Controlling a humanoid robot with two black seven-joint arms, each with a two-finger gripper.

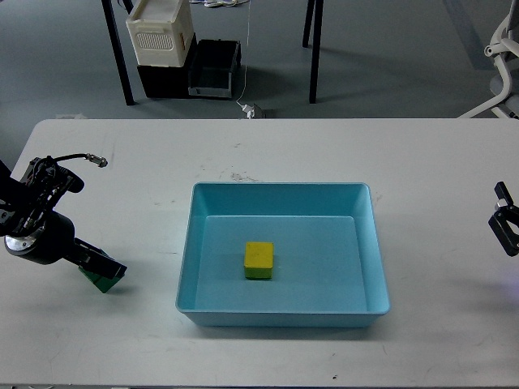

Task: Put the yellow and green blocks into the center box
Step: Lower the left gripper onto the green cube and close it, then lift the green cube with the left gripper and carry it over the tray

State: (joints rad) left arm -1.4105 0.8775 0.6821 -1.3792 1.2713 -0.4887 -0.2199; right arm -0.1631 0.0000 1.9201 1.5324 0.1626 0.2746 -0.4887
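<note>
The light-blue tray (283,199) sits at the middle of the white table. The yellow block (259,258) lies inside it, left of its centre. My left gripper (103,274) is low over the table, left of the tray, and its black fingers are open just above the dark green block (104,283), which touches or nearly touches the tabletop. My right gripper (504,217) is at the right edge of the view, well right of the tray, with its fingers apart and nothing between them.
The table's far edge runs across the upper part of the view. Beyond it on the floor stand a white crate (160,31) on a black crate (212,68) and dark table legs (122,63). A cable loop (81,157) sticks out of my left arm.
</note>
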